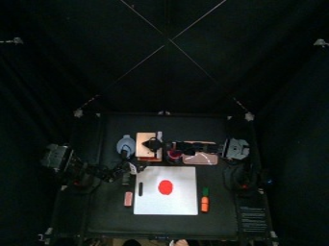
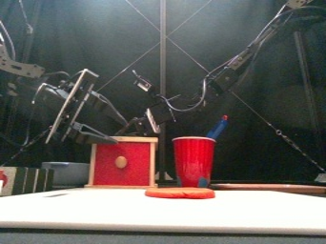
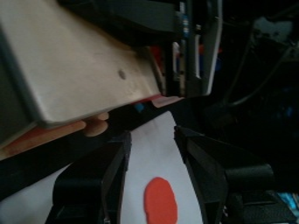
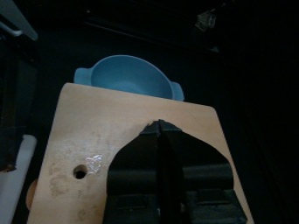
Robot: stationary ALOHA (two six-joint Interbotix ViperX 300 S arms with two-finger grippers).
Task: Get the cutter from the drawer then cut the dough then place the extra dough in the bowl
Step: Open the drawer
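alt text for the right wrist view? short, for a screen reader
The black right tool, its jaws closed together, is poised over the flat top of a pale wooden box. A round blue-grey bowl with small handles sits just beyond the box's far edge, against a dark background.

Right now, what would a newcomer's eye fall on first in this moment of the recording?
The flat red dough disc lies in the middle of the white cutting board at the table's front. Behind it stand the pale wooden box with a red drawer front and the red cup holding a blue toy knife. The right pincer hangs shut over the box's top, with the blue-grey bowl beside the box.
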